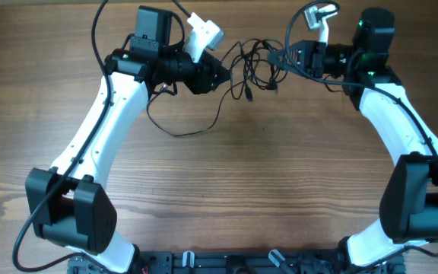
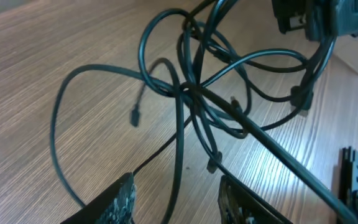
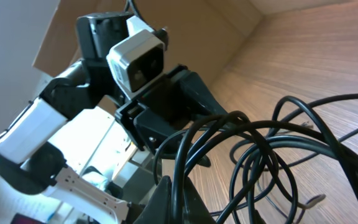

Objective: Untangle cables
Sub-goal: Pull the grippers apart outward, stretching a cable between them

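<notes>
The cables (image 1: 255, 67) are a knot of thin black loops at the far middle of the table, between my two grippers. One long strand (image 1: 179, 132) trails toward the front left. My left gripper (image 1: 220, 74) sits at the tangle's left edge. In the left wrist view this gripper (image 2: 176, 179) is open, and one strand (image 2: 180, 155) runs between its fingers without touching either pad. My right gripper (image 1: 280, 57) is at the tangle's right edge. In the right wrist view it (image 3: 174, 186) is shut on a cable (image 3: 180, 149), which rises from the jaws into the loops (image 3: 272, 143).
The wooden table (image 1: 265, 175) carries the arms' white links at both sides. Thicker black arm cables (image 1: 97, 30) arc over the left arm and the right arm (image 1: 295, 23). The left arm's wrist camera (image 3: 137, 59) faces the right wrist view.
</notes>
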Robot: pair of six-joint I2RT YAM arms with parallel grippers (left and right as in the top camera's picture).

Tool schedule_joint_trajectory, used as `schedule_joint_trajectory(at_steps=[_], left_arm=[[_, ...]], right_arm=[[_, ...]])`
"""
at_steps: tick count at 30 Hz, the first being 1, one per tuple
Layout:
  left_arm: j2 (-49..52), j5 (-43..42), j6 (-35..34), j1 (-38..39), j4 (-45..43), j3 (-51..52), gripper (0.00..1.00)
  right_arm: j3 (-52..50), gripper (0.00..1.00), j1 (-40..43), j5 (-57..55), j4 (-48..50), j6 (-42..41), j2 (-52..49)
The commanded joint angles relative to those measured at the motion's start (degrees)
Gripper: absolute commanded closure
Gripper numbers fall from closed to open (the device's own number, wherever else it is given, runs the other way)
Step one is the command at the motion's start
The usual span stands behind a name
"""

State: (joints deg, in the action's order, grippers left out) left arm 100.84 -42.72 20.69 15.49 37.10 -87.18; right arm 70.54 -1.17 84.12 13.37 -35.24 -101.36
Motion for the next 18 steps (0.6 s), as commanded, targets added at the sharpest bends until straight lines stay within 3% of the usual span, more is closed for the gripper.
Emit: schedule_joint_trajectory(at_steps=[1, 11, 14, 15, 17, 18], left_arm=[[0.44, -2.25, 1.60, 0.17, -0.28, -1.01, 0.55], [0.44, -2.32, 1.62, 0.26, -0.31, -1.01, 0.58], [0.46, -2.47, 1.60, 1.05, -0.79, -0.90, 0.77], [0.63, -2.47, 1.60, 1.36, -0.94, -0.90, 0.78], [1.42, -2.45, 1.60, 2.29, -1.38, -0.90, 0.65], [2.10, -2.45, 1.60, 2.64, -1.57, -0.90, 0.64]], right_arm=[[0.44, 0.96, -0.48, 3.21, 4.35, -6.64, 1.84], [0.44, 0.95, -1.18, 3.45, 9.99, -11.45, 1.84], [0.44, 0.96, -1.57, 3.43, 10.21, -11.58, 1.86], [0.44, 0.95, -1.60, 3.43, 10.21, -11.89, 1.84], [0.44, 0.95, -1.60, 3.45, 10.21, -11.96, 1.84], [0.44, 0.95, -1.60, 3.45, 10.29, -12.35, 1.86]])
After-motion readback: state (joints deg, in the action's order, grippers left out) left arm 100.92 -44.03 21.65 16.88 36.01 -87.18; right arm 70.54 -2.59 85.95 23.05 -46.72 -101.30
